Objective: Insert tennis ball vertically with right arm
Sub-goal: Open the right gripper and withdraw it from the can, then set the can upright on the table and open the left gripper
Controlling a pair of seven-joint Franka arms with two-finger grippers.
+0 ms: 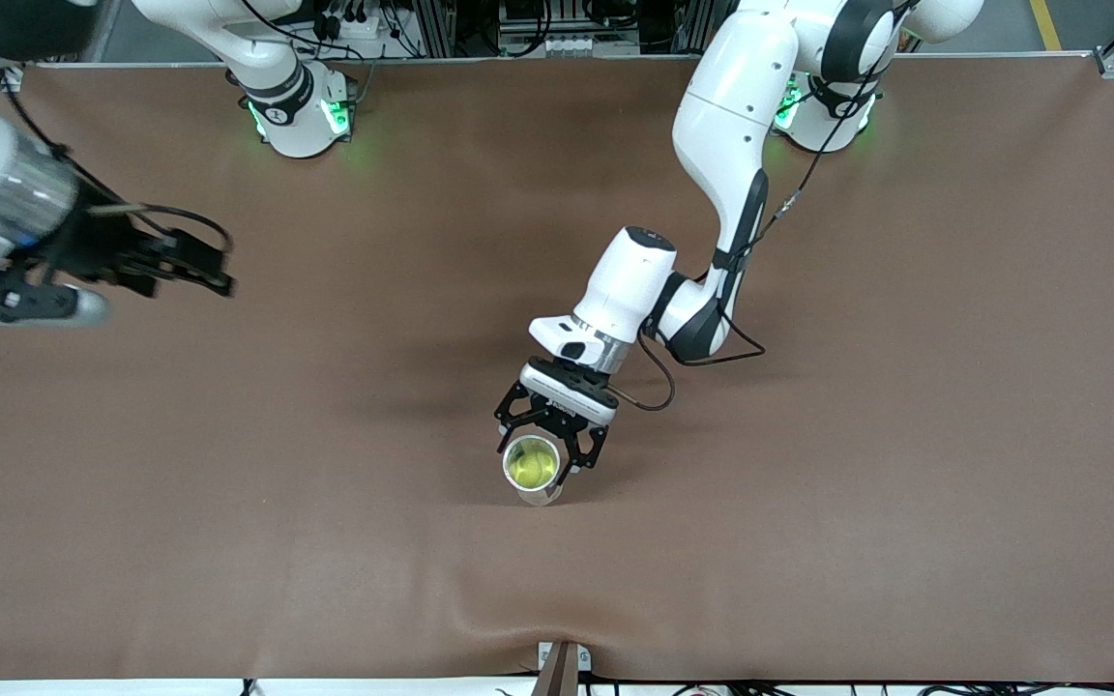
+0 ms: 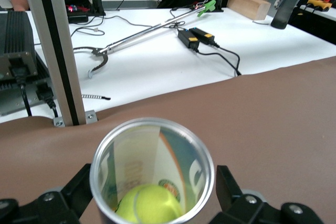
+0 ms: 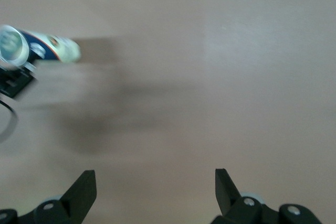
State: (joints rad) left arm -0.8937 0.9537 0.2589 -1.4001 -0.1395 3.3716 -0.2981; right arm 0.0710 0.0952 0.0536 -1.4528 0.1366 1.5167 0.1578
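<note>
An open clear plastic tennis-ball can [image 1: 540, 491] stands upright on the brown table near the middle. The yellow-green tennis ball [image 1: 530, 466] lies inside it, and shows at the can's bottom in the left wrist view [image 2: 149, 205]. My left gripper [image 1: 536, 464] is well above the table with its fingers [image 2: 79, 184] on both sides of the can [image 2: 152, 153], spread wide; a thin gap shows at one side. My right gripper [image 1: 204, 271] is open and empty, up in the air over the table toward the right arm's end. It sees the can [image 3: 39, 48] from a distance.
The brown mat [image 1: 808, 483] covers the whole table. A metal post [image 2: 52, 51] stands at the table edge nearest the front camera. A white bench [image 2: 173, 61] with cables and tools lies past that edge.
</note>
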